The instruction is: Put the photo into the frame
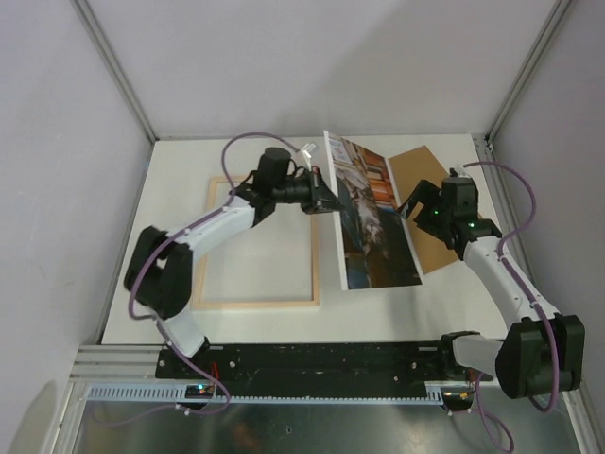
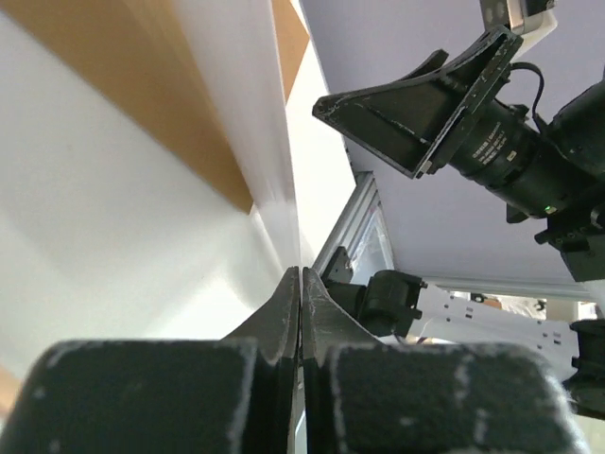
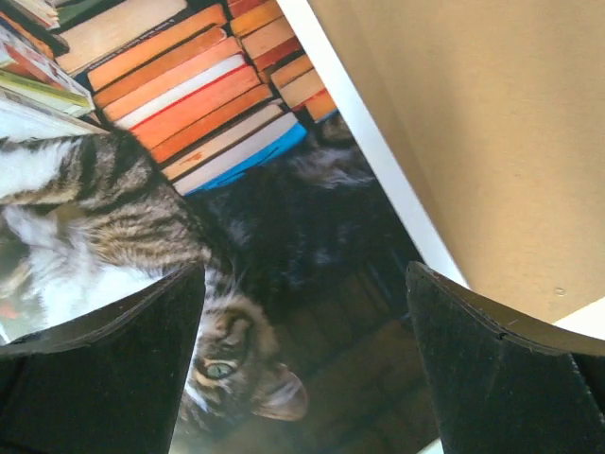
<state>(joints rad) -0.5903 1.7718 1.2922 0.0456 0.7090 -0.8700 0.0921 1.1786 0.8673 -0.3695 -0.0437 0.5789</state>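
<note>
A: Start on your left. The frame [image 1: 255, 303] lies flat on the table [image 1: 175, 189], pale wood side up, with the table showing through its opening. That face makes sense, since a print goes in from the back.

B: Your left arm [image 1: 217, 227] reaches across it, and the left gripper [image 1: 326, 197] is pinched tight on the left edge of the photo [image 1: 378, 218]. The wrist view shows both fingers [image 2: 279, 326] pressed together with only the thin white edge between them.

A: So the photo is not in the frame. It sits just right of it, cat side up. The gripped edge looks raised and the right edge is down, so it leans like an open book cover. I judge you hold it by that edge so you can swing it leftward over the opening.

B: Further right, your right gripper [image 1: 416, 203] hangs over the photo's right side with its jaws spread wide, holding nothing. From there it could steady the sheet while the left one pulls.

A: At that right edge lies the brown board [image 1: 430, 180], partly covered by the photo. If the sheet drags on it, the board may shift too.

B: A thin glossy print held at one edge may also bow, so keep the lift low when you carry it over.
</note>
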